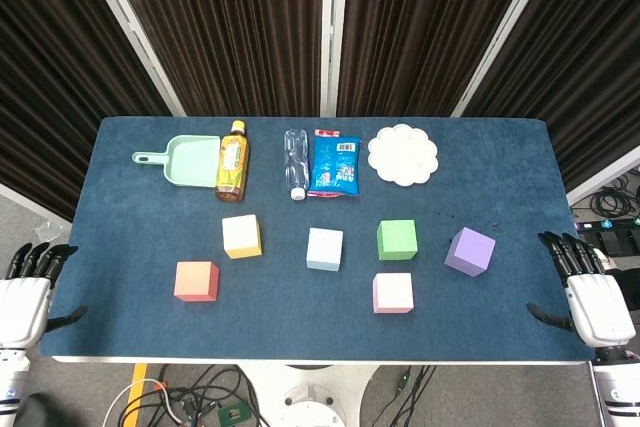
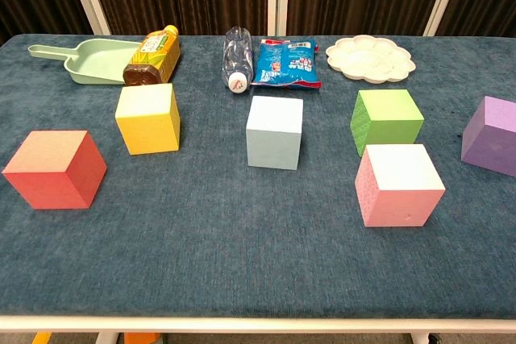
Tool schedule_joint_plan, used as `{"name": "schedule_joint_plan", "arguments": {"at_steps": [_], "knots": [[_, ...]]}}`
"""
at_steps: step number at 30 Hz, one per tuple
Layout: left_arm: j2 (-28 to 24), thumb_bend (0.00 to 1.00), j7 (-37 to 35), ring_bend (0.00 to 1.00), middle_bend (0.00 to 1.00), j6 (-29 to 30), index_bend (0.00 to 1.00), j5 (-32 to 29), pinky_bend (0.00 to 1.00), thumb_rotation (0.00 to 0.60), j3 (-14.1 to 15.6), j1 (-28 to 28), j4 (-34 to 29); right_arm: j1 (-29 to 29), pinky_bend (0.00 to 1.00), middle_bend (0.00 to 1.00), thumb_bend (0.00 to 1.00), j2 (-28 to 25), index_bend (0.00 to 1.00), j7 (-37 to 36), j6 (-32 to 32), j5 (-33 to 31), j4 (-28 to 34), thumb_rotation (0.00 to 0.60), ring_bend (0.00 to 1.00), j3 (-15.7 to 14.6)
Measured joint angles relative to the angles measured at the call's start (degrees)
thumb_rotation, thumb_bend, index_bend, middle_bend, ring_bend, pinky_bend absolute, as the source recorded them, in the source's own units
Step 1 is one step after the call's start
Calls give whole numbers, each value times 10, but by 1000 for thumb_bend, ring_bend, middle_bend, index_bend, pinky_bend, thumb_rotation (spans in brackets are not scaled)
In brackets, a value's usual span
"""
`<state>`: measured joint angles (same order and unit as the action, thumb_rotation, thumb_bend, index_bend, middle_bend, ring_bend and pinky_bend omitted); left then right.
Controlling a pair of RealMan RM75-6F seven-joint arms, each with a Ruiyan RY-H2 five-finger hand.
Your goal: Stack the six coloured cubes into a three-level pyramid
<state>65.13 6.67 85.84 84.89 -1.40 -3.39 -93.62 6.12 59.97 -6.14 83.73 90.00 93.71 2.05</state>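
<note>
Cubes lie apart mid-table, none stacked: orange (image 1: pixel 196 281), yellow (image 1: pixel 241 236), pale blue (image 1: pixel 324 249), green (image 1: pixel 397 240), pink (image 1: pixel 393 293), purple (image 1: pixel 469 251). Probably light, stiff foam, matte; grasp opposite flat faces. Left hand (image 1: pixel 28 292) and right hand (image 1: pixel 590 292) empty at table's ends, fingers slightly parted.

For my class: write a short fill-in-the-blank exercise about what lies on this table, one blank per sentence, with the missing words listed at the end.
1. The cube nearest the left hand is ____.
2. The green cube stands just behind the ____ cube.
3. The tea bottle lies partly on the green ____.
4. The cube nearest the right hand is ____.

Missing words: red; pink; dustpan; purple
</note>
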Motion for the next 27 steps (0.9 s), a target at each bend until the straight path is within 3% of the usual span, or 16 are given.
{"name": "schedule_joint_plan", "arguments": {"at_steps": [11,17,23,27], "knots": [[1,0,-3,90,152,2,187,4,76,600,0,1,0,4,83,111,36,-3,0,-23,-5,10,2,600,6,-4],[2,0,0,90,152,2,187,5,76,600,0,0,1,28,98,143,36,-10,0,-71,-30,26,24,600,6,-3],[6,0,-4,90,152,3,187,11,76,600,0,-1,8,96,118,170,35,-9,0,-80,-100,25,75,600,6,25],[6,0,-10,90,152,3,188,13,76,600,0,-2,14,152,119,181,34,19,0,-58,-165,-13,105,600,6,57]]}}
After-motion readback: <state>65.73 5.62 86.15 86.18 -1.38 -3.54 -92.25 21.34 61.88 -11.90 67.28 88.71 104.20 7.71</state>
